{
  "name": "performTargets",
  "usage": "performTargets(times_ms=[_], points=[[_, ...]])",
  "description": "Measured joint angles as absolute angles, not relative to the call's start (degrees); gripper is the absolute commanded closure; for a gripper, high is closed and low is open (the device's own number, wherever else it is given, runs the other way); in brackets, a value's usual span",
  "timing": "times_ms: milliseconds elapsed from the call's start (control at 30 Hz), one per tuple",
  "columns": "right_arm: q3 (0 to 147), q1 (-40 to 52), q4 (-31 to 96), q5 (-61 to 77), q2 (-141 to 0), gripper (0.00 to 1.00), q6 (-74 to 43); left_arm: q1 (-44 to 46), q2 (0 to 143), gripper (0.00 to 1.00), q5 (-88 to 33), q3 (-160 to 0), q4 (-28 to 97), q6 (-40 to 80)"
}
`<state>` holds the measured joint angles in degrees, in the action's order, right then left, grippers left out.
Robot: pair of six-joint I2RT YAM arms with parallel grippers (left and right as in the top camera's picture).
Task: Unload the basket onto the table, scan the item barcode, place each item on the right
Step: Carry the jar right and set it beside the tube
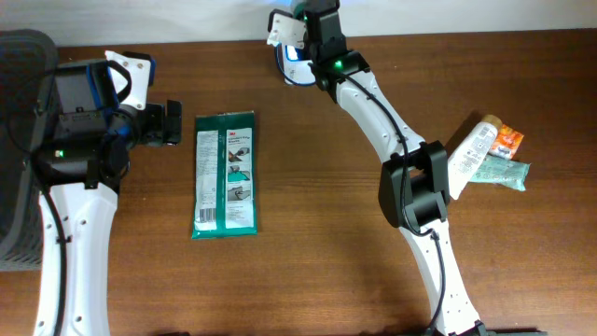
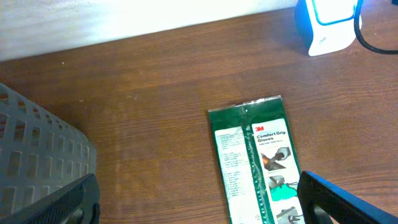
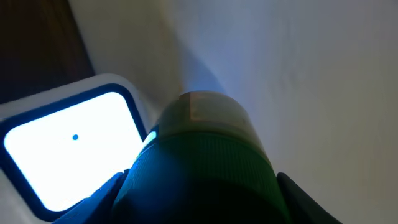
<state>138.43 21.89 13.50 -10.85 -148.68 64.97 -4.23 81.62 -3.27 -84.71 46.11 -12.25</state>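
Item: round container (image 3: 199, 143), up at the back of the desk (image 1: 308, 215), facing the lit scanner (image 3: 68, 149) window.
Right gripper (image 3: 202, 208): mine, clamped across its green lid.
Left gripper (image 1: 168, 123): jaws wide, empty, beside the glove packet (image 1: 225, 173).
Handling: likely rigid, light, slick (round, so it may twist); grip on the lid, barcode left uncovered.

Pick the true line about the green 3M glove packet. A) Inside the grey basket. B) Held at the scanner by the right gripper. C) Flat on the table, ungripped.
C: the glove packet lies flat on the table, clear of the open left gripper; the right gripper holds a green-lidded container.
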Motion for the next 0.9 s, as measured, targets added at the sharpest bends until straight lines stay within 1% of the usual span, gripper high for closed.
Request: performTargets(times_ms=[67, 133, 167, 200, 233, 333, 367, 400, 467, 500, 533, 633, 667, 733, 833, 900], points=[[138.4, 21.9, 14.1, -10.4, -148.4, 0.54, 61.6, -4.2, 81.6, 0.01, -3.3, -84.7, 46.1, -12.3], [138.4, 21.9, 15.9, -10.1, -145.9, 0.54, 55.4, -4.2, 81.6, 0.01, -3.3, -84.7, 46.1, -12.3], [138.4, 21.9, 17.8, -9.9, -144.2, 0.54, 52.6, -4.2, 81.6, 0.01, -3.3, -84.7, 46.1, -12.3], [138.4, 21.9, 22.2, -9.8, -140.7, 0.54, 48.9, -4.2, 81.6, 0.01, -3.3, -84.7, 46.1, -12.3], [138.6, 21.9, 29.2, -9.7, -135.0, 0.54, 43.1, -4.2, 81.6, 0.01, -3.3, -84.7, 46.0, -12.3], [139.3, 21.9, 49.6, -9.1, -125.2, 0.53, 32.0, -4.2, 81.6, 0.01, -3.3, -84.7, 46.2, -12.3], [139.7, 21.9, 60.8, -8.1, -123.1, 0.55, 26.7, -4.2, 81.6, 0.01, -3.3, -84.7, 46.3, -12.3], [139.7, 21.9, 66.3, -6.7, -122.9, 0.58, 23.9, -4.2, 81.6, 0.01, -3.3, -84.7, 46.2, -12.3], [138.9, 21.9, 79.1, -3.0, -124.3, 0.59, 16.7, -4.2, 81.6, 0.01, -3.3, -84.7, 46.2, -12.3], [138.1, 21.9, 82.4, -2.0, -125.2, 0.58, 13.8, -4.2, 81.6, 0.01, -3.3, -84.7, 46.1, -12.3], [136.2, 21.9, 84.1, -1.3, -125.9, 0.59, 11.3, -4.2, 81.6, 0.01, -3.3, -84.7, 46.1, -12.3], [126.1, 20.7, 82.3, -0.8, -127.0, 0.59, 5.3, -4.2, 81.6, 0.01, -3.3, -84.7, 46.1, -12.3], [123.6, 19.6, 81.0, -0.8, -127.1, 0.61, 4.0, -4.2, 81.6, 0.01, -3.3, -84.7, 46.1, -12.3], [118.8, 13.8, 77.9, -2.3, -127.7, 0.62, -0.1, -4.2, 81.6, 0.01, -3.3, -84.7, 46.1, -12.3], [117.8, 3.9, 73.9, -3.8, -127.7, 0.61, -3.2, -4.2, 81.6, 0.01, -3.3, -84.7, 46.1, -12.3], [117.8, 0.3, 73.8, -4.0, -127.7, 0.61, -4.0, -4.2, 81.6, 0.01, -3.3, -84.7, 46.1, -12.3]])
